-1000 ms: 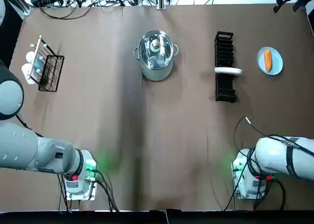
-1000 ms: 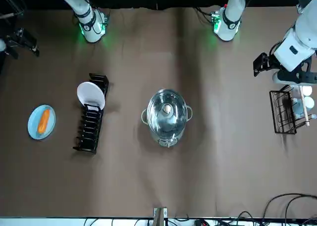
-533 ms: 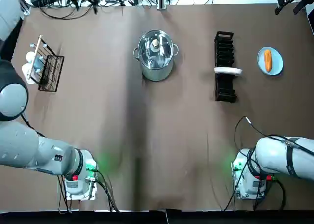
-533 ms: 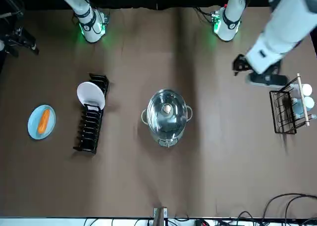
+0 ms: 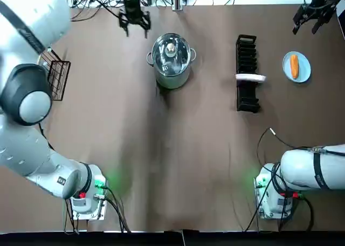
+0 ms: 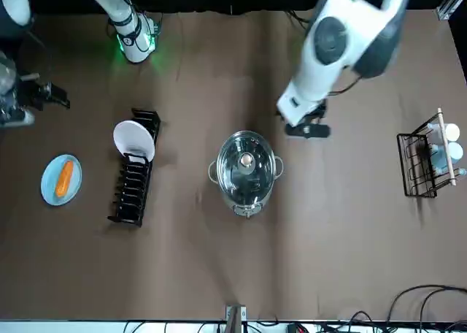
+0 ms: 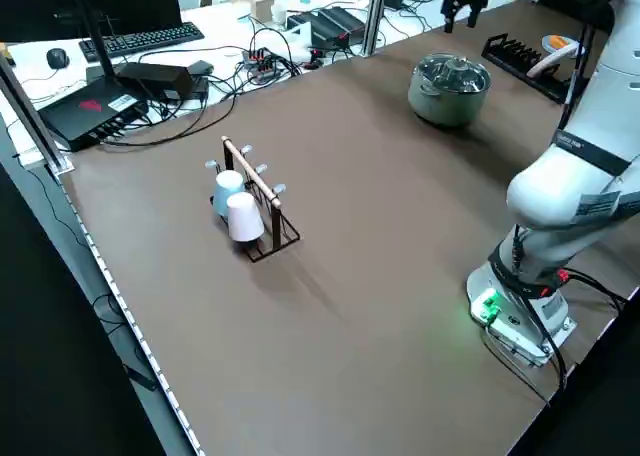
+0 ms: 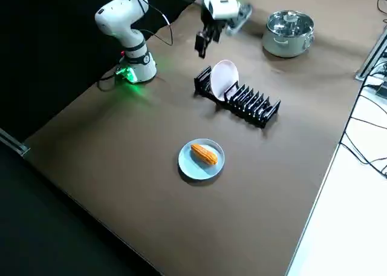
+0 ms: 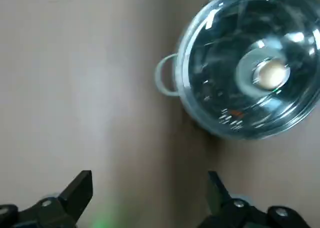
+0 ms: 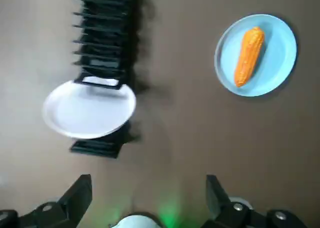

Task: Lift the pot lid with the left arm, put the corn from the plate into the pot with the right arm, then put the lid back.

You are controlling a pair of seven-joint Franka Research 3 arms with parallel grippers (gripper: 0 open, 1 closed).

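Note:
The steel pot (image 5: 171,62) stands at the far middle of the table, its glass lid (image 5: 171,53) on it with a pale knob (image 9: 271,74). An orange corn cob (image 5: 294,66) lies on the blue plate (image 5: 303,72) at the far right. My left gripper (image 5: 135,20) hangs open in the air, just left of the pot and apart from the lid (image 9: 250,63). High over the plate and dish rack area my right gripper (image 5: 308,16) is open and holds nothing. From the right wrist, the corn (image 10: 248,55) and plate (image 10: 272,43) lie well below.
A black dish rack (image 5: 247,57) with one white plate (image 5: 250,78) in it stands between the pot and the corn. A wire mug rack (image 7: 250,201) with cups sits at the far left. Cables run along the table's far edge.
My left arm has swung from over the mug rack across to just left of the pot. My right gripper has shifted slightly in toward the blue plate.

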